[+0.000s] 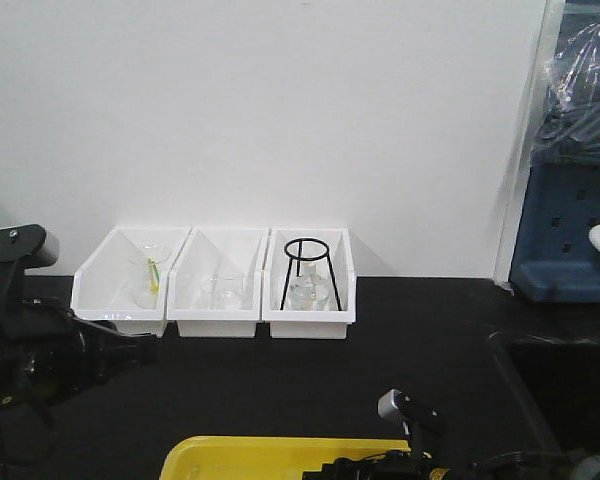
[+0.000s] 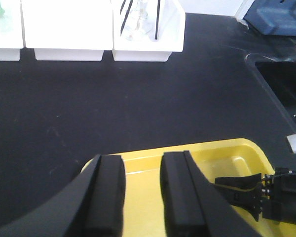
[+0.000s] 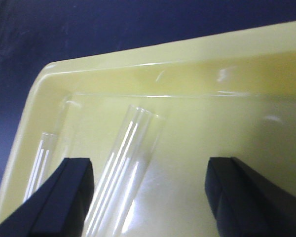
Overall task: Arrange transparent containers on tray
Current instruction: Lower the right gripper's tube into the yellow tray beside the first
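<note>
Lab: black bench (image 1: 310,390), white bins (image 1: 215,283) holding glassware, tripod stand (image 1: 306,270), sink (image 2: 286,84).

Black tabletop (image 2: 138,103) lies bare between the three white bins (image 1: 215,285) at the wall and the yellow tray (image 2: 227,158); the sink (image 2: 286,84) cuts in on the right; inside the tray, two test tubes (image 3: 123,163) crowd one corner, leaving bare floor beside them.

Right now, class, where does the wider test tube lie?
In the right wrist view, the wider test tube lies in the yellow tray, beside the slimmer tube, near its left corner.
</note>
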{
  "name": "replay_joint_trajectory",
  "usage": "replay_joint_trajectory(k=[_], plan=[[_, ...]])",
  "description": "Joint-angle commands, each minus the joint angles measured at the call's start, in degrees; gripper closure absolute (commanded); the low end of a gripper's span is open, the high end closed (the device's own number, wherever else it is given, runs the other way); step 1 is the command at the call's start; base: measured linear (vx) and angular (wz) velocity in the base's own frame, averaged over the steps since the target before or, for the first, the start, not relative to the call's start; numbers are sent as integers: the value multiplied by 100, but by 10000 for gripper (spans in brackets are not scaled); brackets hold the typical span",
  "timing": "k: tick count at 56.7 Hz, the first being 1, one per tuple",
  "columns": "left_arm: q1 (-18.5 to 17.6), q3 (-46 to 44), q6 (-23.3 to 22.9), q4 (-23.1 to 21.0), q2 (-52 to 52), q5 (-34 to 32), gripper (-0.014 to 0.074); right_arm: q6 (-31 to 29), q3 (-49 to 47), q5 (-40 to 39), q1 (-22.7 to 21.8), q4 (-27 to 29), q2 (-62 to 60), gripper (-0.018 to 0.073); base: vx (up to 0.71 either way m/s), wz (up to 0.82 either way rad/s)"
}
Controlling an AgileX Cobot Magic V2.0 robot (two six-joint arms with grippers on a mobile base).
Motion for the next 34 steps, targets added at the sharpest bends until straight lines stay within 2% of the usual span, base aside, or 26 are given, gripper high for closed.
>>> replay_joint_trajectory(k=[1, 6, 11, 13, 16, 26, 30, 34], plan=[[-20, -163, -40, -28, -171, -318, 261, -75, -105, -750, -10, 105, -302, 80, 0, 0], [-20, -163, -11, -22, -171, -287, 266, -75, -105, -995, -10, 106, -469, 195, 0, 0], [-20, -163, 158, -22, -171, -265, 297, -75, -105, -1004, -10, 56, -773, 370, 0, 0], [-28, -163, 251, -27, -175, -239, 327, -75, -105, -993, -10, -20, -974, 470, 0, 0], [-31, -163, 400, -27, -188, -206, 382, -102, -105, -978, -10, -109, -1267, 575, 0, 0], [-31, -158, 806, -29, -295, -41, 595, -201, -105, -654, -10, -398, -2353, 571, 0, 0], [-31, -158, 1137, -29, -419, 125, 606, -171, -105, -245, -10, -771, -2850, 572, 0, 0], [-31, -87, 1426, -29, -593, 229, 606, 72, -78, 273, -5, -1384, -3413, 572, 0, 0]])
